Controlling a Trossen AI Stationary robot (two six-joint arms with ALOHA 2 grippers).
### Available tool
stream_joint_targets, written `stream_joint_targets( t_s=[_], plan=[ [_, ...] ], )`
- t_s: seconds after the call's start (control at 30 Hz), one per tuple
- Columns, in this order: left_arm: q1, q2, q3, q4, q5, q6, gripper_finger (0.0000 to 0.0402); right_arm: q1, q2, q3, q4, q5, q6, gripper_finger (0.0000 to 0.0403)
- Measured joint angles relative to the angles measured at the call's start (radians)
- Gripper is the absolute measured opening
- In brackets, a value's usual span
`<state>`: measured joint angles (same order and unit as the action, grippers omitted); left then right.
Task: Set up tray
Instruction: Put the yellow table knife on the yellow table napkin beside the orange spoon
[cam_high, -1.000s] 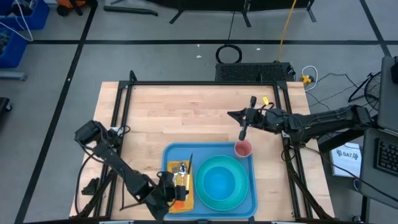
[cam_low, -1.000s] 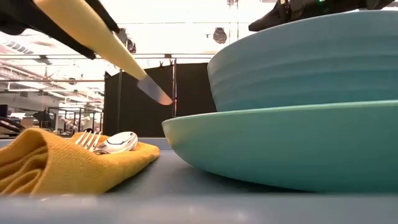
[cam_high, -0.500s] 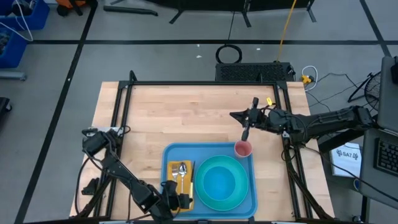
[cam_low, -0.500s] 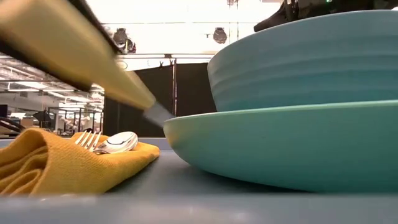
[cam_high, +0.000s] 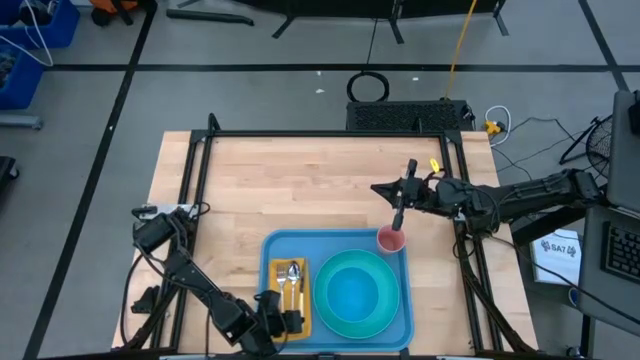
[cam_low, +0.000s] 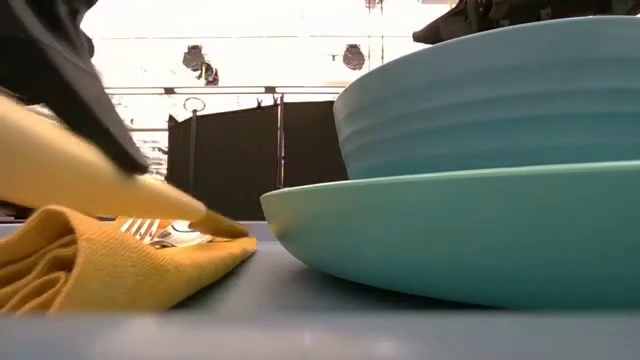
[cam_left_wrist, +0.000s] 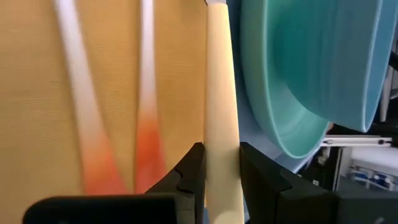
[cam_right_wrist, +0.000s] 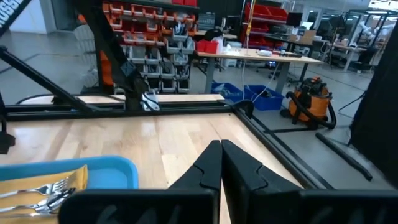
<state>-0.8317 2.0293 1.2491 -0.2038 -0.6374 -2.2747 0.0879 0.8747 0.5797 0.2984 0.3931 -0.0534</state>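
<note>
The light-blue tray lies at the table's near edge. On it are a teal bowl in a teal plate, a red cup in the far right corner, and a yellow napkin carrying a fork and a spoon. My left gripper is at the napkin's near end, shut on a knife with a cream handle. My right gripper hovers shut just beyond the cup, touching nothing. My left gripper pinches the knife's cream handle between its two fingers, the handle running forward out of the gap, along the fingers. It comes from the table's near side, slanting down. The knife's front part lies on the napkin beside the plate's rim.
A black frame runs round the wooden tabletop. Bare wood lies beyond and to the left of the tray. The bowl and plate fill the tray's right half, close beside the napkin. Shelving and benches stand in the room behind.
My left gripper has come down and a little toward the near edge, still shut on the knife. The knife, held tilted in the air with its blade over the napkin a second ago, has been lowered until it lies on the napkin next to the plate.
</note>
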Motion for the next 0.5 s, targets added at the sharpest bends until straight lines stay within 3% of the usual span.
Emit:
stream_joint_targets(
  t_s=[0.5],
  plan=[
    [0.012, 0.000, 0.000, -0.033, 0.059, -0.024, 0.0075, 0.000, 0.000, 0.000, 0.004, 0.000, -0.001, 0.0000]
  ],
)
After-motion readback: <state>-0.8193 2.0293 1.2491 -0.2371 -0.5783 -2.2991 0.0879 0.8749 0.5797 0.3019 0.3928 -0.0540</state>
